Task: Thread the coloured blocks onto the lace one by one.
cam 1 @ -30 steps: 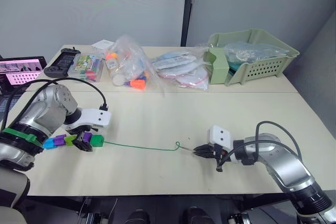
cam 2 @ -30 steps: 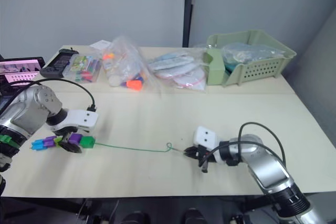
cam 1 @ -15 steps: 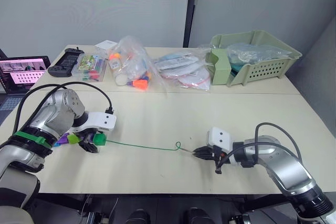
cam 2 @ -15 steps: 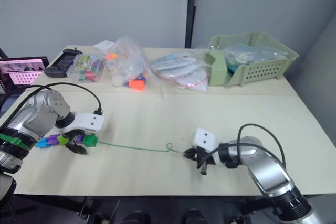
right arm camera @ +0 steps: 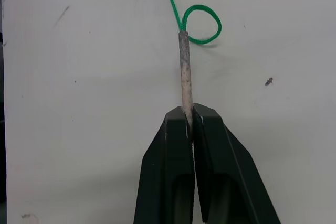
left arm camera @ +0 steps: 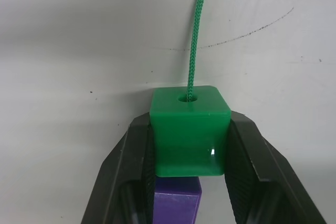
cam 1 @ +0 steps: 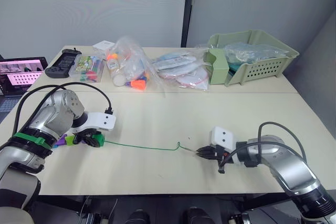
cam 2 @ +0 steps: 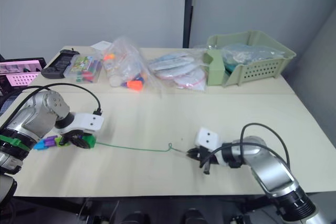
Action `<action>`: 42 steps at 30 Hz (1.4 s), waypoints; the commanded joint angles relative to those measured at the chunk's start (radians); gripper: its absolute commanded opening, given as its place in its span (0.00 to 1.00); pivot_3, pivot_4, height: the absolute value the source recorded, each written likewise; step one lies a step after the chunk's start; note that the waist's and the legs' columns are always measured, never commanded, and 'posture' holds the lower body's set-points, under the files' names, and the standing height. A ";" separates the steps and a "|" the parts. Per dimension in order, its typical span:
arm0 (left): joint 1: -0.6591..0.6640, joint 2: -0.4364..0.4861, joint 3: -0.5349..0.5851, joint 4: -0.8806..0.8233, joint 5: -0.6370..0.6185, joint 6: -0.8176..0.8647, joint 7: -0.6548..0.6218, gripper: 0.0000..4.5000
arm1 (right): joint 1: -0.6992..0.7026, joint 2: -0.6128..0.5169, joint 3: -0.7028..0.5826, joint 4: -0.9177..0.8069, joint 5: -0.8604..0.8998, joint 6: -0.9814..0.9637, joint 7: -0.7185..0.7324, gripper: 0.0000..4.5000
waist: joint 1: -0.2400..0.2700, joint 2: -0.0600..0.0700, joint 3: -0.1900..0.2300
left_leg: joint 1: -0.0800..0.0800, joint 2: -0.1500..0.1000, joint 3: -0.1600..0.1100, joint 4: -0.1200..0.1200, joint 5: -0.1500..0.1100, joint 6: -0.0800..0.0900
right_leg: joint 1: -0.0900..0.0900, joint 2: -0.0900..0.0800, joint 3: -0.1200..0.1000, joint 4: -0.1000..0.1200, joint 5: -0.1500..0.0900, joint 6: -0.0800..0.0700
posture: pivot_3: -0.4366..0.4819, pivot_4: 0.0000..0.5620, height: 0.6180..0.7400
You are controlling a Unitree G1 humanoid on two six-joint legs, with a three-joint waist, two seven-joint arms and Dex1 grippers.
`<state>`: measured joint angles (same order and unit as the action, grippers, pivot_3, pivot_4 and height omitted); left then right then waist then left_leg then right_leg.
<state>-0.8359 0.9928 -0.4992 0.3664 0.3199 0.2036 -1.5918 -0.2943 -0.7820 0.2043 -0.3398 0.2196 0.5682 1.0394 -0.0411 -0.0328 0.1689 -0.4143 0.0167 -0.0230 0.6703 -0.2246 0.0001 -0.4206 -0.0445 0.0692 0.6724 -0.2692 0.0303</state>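
Late stage, by appearance: the coloured blocks (cam 1: 79,139) sit in a row on the lace (cam 1: 142,147) at the table's (cam 1: 157,119) left side. Left pincer (left arm camera: 189,140) clamps the dark green block (left arm camera: 189,129); right pincer (right arm camera: 187,119), closed, pinches the lace's stiff tip (right arm camera: 184,72) on the table's right part.

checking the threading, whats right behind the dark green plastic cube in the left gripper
A purple plastic cube sits directly behind the dark green plastic cube, on the same thin green lace. The left gripper hides most of the purple cube.
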 commanded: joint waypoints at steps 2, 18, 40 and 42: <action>0.031 0.006 -0.001 0.004 -0.003 -0.011 -0.023 0.26 | 0.014 -0.037 -0.065 0.001 0.015 -0.027 0.003 0.00 | 0.000 0.000 0.000 | 0.000 0.000 0.000 0.000 0.000 0.000 | 0.000 0.000 0.000 0.000 0.000 0.000 | 0.48 0.27 1.00; 0.083 0.091 0.047 0.076 0.003 -0.103 -0.023 0.26 | 0.171 -0.169 -0.272 0.010 0.021 -0.058 -0.011 0.00 | -0.015 0.001 0.000 | 0.004 0.001 0.002 -0.001 0.000 0.001 | 0.001 0.001 0.001 0.001 0.000 0.000 | 0.48 0.27 1.00; 0.094 0.059 0.084 0.130 0.009 -0.153 0.028 0.26 | 0.153 -0.149 -0.221 -0.018 0.010 -0.055 -0.023 0.00 | -0.008 0.003 -0.002 | 0.007 0.001 0.003 -0.001 0.000 0.001 | 0.002 0.001 0.002 0.003 0.000 0.000 | 0.48 0.27 1.00; 0.099 0.064 0.087 0.116 0.014 -0.154 0.021 0.26 | 0.147 -0.159 -0.227 0.001 -0.004 -0.058 -0.029 0.00 | -0.004 0.003 -0.002 | 0.006 0.001 0.003 -0.001 0.000 0.001 | 0.002 0.001 0.002 0.003 0.000 0.000 | 0.48 0.27 1.00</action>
<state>-0.7598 1.0529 -0.4074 0.4772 0.3137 0.0393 -1.5692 -0.1335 -0.9280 -0.0053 -0.3336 0.2180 0.5237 1.0196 -0.0446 -0.0297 0.1672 -0.4079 0.0175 -0.0201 0.6700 -0.2250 0.0007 -0.4185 -0.0438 0.0714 0.6758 -0.2693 0.0305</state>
